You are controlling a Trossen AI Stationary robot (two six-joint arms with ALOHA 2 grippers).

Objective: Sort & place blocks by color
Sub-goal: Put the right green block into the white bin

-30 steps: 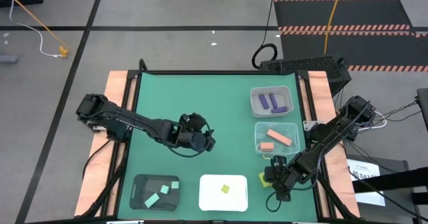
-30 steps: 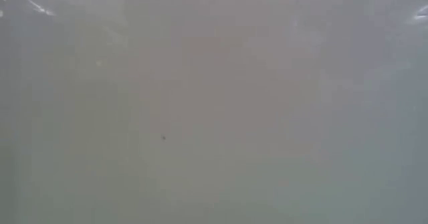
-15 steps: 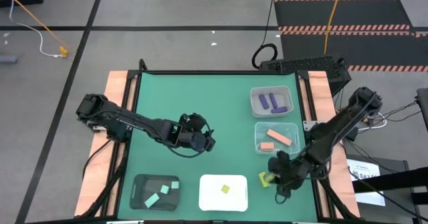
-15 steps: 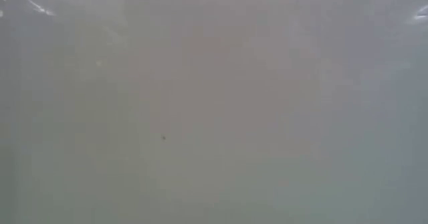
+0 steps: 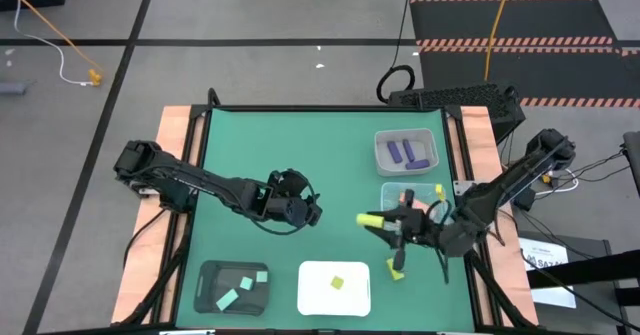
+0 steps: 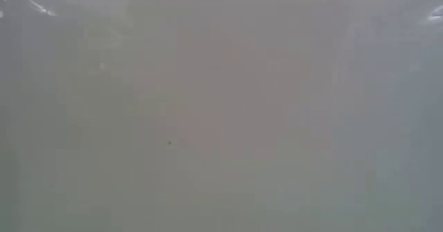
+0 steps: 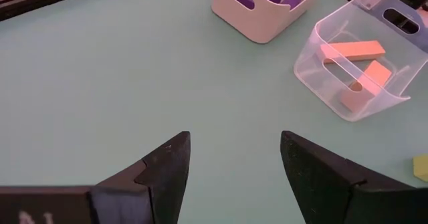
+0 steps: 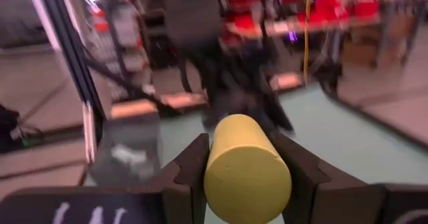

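Note:
My right gripper [image 5: 385,222] is shut on a yellow cylinder block [image 5: 369,219], above the table left of the clear tray [image 5: 440,190] that holds salmon-orange blocks [image 5: 417,205]. In the right wrist view the cylinder [image 8: 247,170] fills the gap between the fingers. Another yellow block [image 5: 397,268] lies on the green table, right of the white tray [image 5: 312,300]. That tray holds a yellow piece [image 5: 337,283]. My left gripper [image 5: 305,213] waits open and empty over the table's middle; it also shows in the left wrist view [image 7: 234,160]. My right gripper pinches the yellow cylinder by its curved sides [image 8: 215,158] between the two fingers. The fingers lie about level and point toward the table's left, along the cylinder. Its free end [image 5: 363,218] sticks out past the fingertips. The cylinder is lifted clear of the table.
A grey tray [image 5: 384,157] with purple blocks [image 5: 408,152] stands at the far right. A black tray [image 5: 208,300] with mint green blocks [image 5: 240,290] stands at the near left. The low view is filled by a white tray wall [image 6: 221,121].
My right gripper has risen from the table's near right corner with the yellow cylinder. It has swung toward the far edge and the left and tipped from pointing down to about level. The other yellow block has stayed on the table.

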